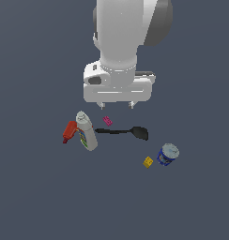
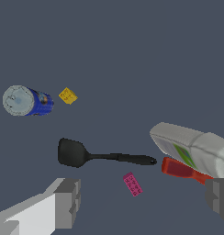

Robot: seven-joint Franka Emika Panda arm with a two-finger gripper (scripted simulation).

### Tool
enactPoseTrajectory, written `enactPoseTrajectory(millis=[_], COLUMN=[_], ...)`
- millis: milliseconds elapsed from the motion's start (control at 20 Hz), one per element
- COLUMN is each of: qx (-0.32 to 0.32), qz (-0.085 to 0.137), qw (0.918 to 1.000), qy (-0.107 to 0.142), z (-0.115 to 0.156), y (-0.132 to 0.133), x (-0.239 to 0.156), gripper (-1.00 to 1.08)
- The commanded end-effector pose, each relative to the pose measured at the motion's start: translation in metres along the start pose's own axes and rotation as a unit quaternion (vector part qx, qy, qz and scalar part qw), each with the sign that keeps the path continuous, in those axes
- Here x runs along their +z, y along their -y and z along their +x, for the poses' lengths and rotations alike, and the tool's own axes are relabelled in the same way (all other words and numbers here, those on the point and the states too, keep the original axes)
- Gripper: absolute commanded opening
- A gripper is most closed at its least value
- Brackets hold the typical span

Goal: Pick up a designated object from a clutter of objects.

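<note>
The tiny pink studded brick (image 1: 107, 121) lies flat on the dark floor, just behind the handle end of the black spatula (image 1: 125, 132). In the wrist view the pink brick (image 2: 132, 184) sits between my two fingers, beside the spatula (image 2: 86, 155) handle. My gripper (image 1: 116, 105) hangs above and slightly behind the brick, open and empty; in the wrist view the gripper (image 2: 143, 202) has its jaws wide apart. Nothing hides the brick.
A white labelled bottle (image 1: 87, 131) (image 2: 192, 149) and a red bottle (image 1: 69, 131) (image 2: 180, 169) lie close to the brick on the exterior view's left. A yellow block (image 1: 148, 162) (image 2: 67, 96) and a blue-and-white can (image 1: 167, 155) (image 2: 26, 101) sit further to the right.
</note>
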State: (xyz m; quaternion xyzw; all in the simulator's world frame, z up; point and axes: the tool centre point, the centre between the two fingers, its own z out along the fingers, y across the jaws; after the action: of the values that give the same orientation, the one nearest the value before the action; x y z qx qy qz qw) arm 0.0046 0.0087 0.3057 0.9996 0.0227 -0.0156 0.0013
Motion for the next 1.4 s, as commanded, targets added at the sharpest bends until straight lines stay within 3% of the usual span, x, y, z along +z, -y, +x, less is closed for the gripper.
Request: enactPoseTrajectory(millis=[0,750,1350], qx=[0.000,0.028,-0.016], qz=[0.000,0.001,0.002], qw=[1.0000,0.9995,0.9998], qy=[0.000,-0.010,-0.011], z=[0.000,0.001,-0.009], y=[0.000,-0.019,-0.026], x=[0.000,-0.009,0.038], gripper=[1.00,1.00,1.00])
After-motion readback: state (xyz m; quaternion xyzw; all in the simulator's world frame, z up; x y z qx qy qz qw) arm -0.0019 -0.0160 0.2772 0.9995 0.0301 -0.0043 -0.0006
